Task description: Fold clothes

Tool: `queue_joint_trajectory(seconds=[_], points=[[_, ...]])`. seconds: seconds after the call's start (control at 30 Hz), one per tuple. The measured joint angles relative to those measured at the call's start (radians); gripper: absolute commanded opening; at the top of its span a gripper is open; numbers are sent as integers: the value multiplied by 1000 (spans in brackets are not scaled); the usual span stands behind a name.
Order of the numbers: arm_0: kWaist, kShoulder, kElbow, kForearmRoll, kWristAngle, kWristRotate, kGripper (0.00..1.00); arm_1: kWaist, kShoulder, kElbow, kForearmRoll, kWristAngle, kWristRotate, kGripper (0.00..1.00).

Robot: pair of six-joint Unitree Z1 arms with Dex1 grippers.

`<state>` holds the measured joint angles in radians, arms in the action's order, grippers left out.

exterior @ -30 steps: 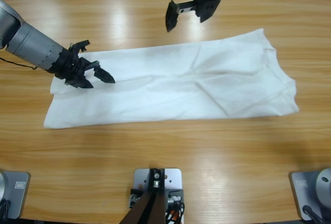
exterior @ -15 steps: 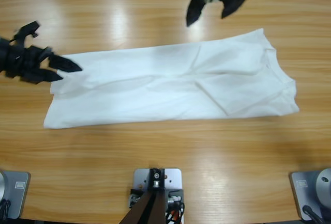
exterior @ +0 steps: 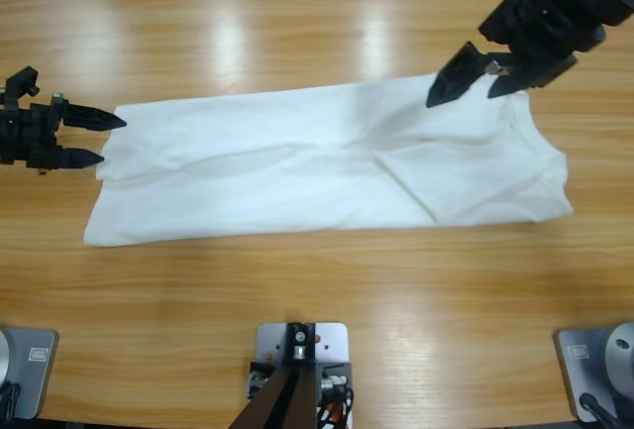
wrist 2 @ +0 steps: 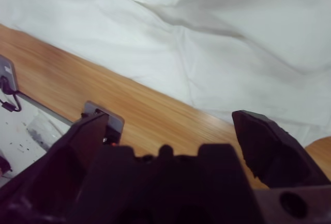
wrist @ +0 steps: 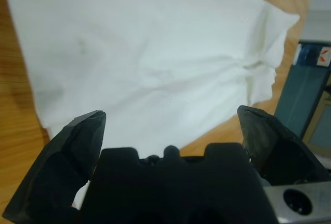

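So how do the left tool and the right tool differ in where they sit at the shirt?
The left tool lies at one narrow end of the T-shirt, tips at the cloth's edge, pointing along it. The right tool is over the opposite end, by the far long edge, angled across the shirt. Both are open, and neither holds cloth.

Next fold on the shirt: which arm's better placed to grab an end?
Probably left. Its open pincer sits right at the hem end of the shirt, with its jaw tips just reaching that edge. The right pincer, also open, hangs over the far edge near the collar end, seemingly raised off the cloth.
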<state>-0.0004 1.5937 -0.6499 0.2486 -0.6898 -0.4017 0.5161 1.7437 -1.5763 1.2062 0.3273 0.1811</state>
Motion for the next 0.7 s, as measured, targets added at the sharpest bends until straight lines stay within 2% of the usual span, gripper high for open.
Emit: queue_joint_trajectory(seconds=[0.17,0.27,0.43,0.7], points=[[42,85,-3,2,10,-41,1000,-11,-30,33,-17,6,6,1000],[41,87,-5,11,82,-69,1000,-14,-36,40,-21,8,8,1000],[-12,24,-22,19,220,-92,1000,-17,-36,59,-32,9,8,1000],[-69,39,-103,104,248,-92,1000,-30,-36,62,-39,35,8,1000]])
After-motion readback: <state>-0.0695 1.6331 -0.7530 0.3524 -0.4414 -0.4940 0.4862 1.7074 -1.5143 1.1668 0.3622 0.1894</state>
